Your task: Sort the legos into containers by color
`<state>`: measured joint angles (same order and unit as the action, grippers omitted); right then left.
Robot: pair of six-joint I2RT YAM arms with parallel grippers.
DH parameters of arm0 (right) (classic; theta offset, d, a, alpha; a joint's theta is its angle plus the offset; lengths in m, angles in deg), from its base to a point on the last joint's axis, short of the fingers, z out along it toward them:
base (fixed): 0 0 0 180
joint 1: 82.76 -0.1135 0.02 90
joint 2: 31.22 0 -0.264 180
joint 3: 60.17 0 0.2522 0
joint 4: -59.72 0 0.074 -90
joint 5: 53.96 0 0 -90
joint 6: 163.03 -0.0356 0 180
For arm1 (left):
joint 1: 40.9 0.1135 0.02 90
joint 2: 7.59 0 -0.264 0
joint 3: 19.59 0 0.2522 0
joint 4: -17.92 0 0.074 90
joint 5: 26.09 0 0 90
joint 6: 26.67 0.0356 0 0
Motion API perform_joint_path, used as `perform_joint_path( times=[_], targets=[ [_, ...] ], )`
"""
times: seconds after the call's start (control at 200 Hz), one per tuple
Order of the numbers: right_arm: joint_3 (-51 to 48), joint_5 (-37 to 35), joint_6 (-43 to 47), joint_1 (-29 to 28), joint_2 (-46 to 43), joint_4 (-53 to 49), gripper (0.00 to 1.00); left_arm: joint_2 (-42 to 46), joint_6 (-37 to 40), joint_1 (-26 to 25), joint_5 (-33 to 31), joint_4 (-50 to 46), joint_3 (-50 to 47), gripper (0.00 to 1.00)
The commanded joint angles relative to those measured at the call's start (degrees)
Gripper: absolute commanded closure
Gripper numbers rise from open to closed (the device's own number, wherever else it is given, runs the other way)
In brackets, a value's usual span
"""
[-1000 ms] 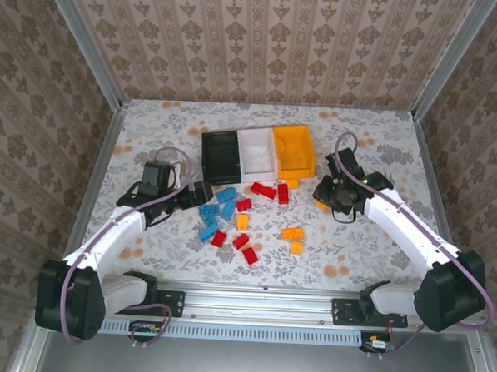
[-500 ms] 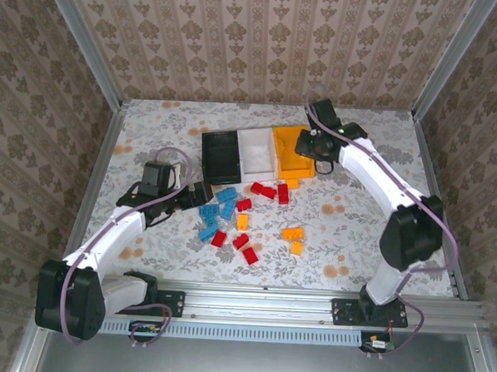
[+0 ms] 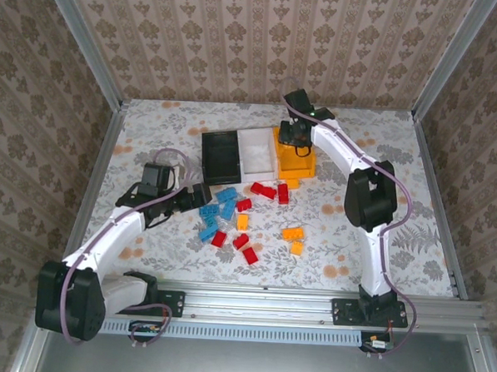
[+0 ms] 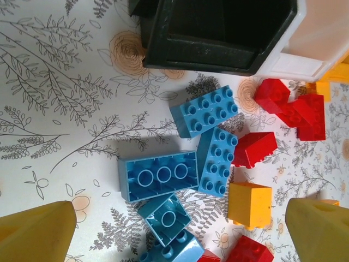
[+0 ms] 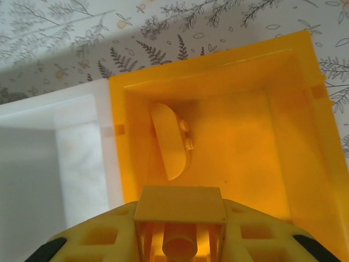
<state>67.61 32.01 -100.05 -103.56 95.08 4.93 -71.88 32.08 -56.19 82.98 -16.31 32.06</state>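
Right pincer (image 3: 294, 137) above orange-yellow bin (image 3: 305, 165)

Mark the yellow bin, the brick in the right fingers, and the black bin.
yellow bin (image 5: 297, 125), right wrist view, inner right wall.
yellow brick (image 5: 179, 203), right wrist view, top face.
black bin (image 4: 207, 54), left wrist view, side wall.

The table (image 3: 412, 236) wears a pale cloth printed with grey ferns and orange blossoms. Behind and beside it rise walls (image 3: 264, 45) papered in beige damask, framed by aluminium posts (image 3: 83, 40). A metal rail (image 3: 259, 299) runs along its near edge.
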Motion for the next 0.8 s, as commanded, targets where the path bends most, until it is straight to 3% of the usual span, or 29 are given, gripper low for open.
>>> perform_joint_path(
  times=[0.0, 0.385, 0.795],
  targets=[
    [2.4, 1.0, 1.4, 0.7, 3.3, -2.4, 0.70, -2.0, 1.0, 0.3, 0.2, 0.2, 1.0, 0.00],
    [2.3, 2.7, 0.8, 1.5, 5.5, -1.4, 0.69, -2.5, -0.1, 0.2, 0.4, 1.7, 0.0, 0.00],
    [2.2, 3.0, 1.1, 2.2, 5.2, -1.8, 0.52, -3.3, -0.8, -0.4, 1.0, 1.9, 0.9, 0.00]
  ],
)
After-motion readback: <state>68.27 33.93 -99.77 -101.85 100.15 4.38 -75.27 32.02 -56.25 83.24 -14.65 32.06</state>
